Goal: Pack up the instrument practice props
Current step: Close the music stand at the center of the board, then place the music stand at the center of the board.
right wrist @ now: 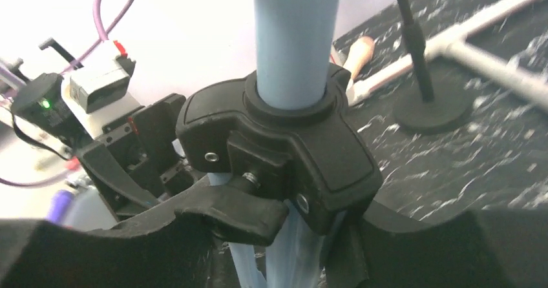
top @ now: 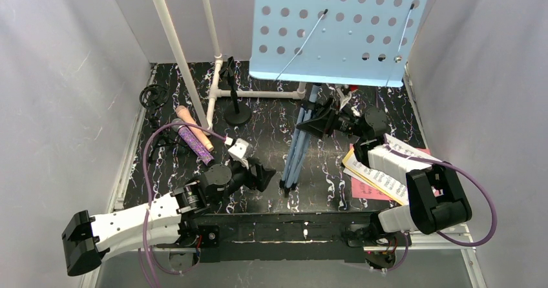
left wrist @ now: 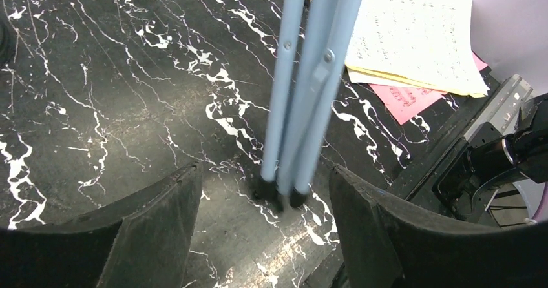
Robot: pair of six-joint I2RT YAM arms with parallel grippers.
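The light-blue music rack (top: 336, 23) hangs upright at mid-bench. Its perforated desk is high at the far side, and its legs (left wrist: 304, 94) are folded together with their feet just above the bench (left wrist: 97, 75). The right gripper (right wrist: 304, 236) has its fingers clamped on the folded legs just under the black hub (right wrist: 284, 146), and we judge that this grip alone holds the rack upright. The left gripper (left wrist: 265, 175) is to the left of the legs, fingers apart, short of them and touching nothing.

To do this step well, we would close the left fingers squarely over all the legs, just above the feet, so none slips free. We would then tip the rack down as one piece with both arms moving together, steering the wide desk away from the white pipe frame (top: 258, 94).

The sheet-music pages (left wrist: 420, 36) lie near the feet on the right. The purple microphone (top: 196, 143) and pink microphone (top: 194, 123) lie well to the left.
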